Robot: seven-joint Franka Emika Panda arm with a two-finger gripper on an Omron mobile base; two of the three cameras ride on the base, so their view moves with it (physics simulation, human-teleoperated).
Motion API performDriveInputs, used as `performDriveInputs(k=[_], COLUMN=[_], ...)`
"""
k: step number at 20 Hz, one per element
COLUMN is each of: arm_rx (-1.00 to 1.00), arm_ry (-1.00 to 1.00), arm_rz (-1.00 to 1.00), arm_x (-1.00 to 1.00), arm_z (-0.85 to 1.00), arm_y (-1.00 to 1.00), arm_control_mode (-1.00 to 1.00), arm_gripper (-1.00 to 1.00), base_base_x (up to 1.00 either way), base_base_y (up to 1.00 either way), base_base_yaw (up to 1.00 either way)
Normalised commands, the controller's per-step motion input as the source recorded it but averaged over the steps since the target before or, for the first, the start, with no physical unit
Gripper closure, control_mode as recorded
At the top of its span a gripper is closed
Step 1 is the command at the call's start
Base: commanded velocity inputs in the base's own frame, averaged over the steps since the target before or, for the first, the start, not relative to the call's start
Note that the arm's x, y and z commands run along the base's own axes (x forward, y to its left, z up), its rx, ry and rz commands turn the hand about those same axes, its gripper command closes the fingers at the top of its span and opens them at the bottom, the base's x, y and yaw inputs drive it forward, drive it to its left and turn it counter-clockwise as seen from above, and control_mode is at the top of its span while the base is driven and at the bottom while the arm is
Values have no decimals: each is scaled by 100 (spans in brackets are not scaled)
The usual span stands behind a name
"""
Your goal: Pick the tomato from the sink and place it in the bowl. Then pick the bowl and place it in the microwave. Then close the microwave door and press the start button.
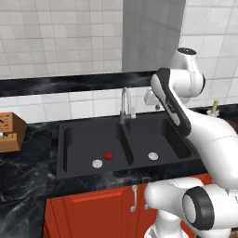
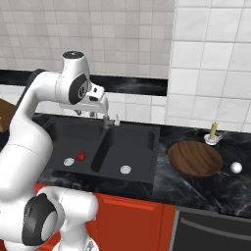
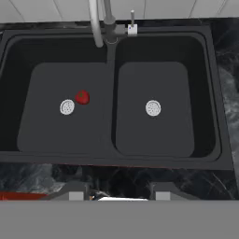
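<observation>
- My pincer [image 2: 84, 111] is hanging high over the sink [image 3: 212, 93], above the divider and in front of the faucet [image 3: 95, 21]; it isn't touching anything.
- Hand cam is looking straight down: my two finger tips [image 3: 77, 190] are peeking up at the bottom edge, well apart, nothing between them, so I'm reading the pincer as spread wide and empty.
- In the left base view my own forearm is covering part of the right basin's back wall; in the right base view the fingers are too small and dark to read the gap.
- Tomato [image 3: 82, 97] is sitting on the floor of the left basin, just beside that basin's drain [image 3: 67, 107], on the side toward the divider. I can't tell whether they're touching.
- Same tomato [image 1: 108, 155] in the left base view, [image 2: 81, 157] in the right one.
- Tomato is reading as a round ball: no long axis, no stem or facing I can make out at this size.
- Bowl [image 2: 195, 158] is resting upright on the black counter [image 2: 162, 184] right of the sink, well apart from the tomato, opening facing up.
- Behind the bowl, a small fixture with a yellowish top [image 2: 213, 133]; a small white ball [image 2: 236, 167] is lying just beside the bowl's right rim. What either one is, I can't tell.
- A wooden block [image 1: 9, 131] is getting cut off by the left edge of the left base view.
</observation>
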Motion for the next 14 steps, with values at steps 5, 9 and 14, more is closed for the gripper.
performDriveInputs(k=[5, 9, 14], arm_rx=[-12, -13, -6], arm_ry=[8, 10, 10], arm_rz=[-1, 5, 6], arm_x=[-11, -45, -32], arm_z=[-7, -36, -58], arm_y=[31, 100, 100], arm_control_mode=[-100, -100, -100], arm_gripper=[-100, -100, -100], base_base_x=[0, 0, 0], base_base_y=[0, 0, 0], base_base_yaw=[0, 0, 0])
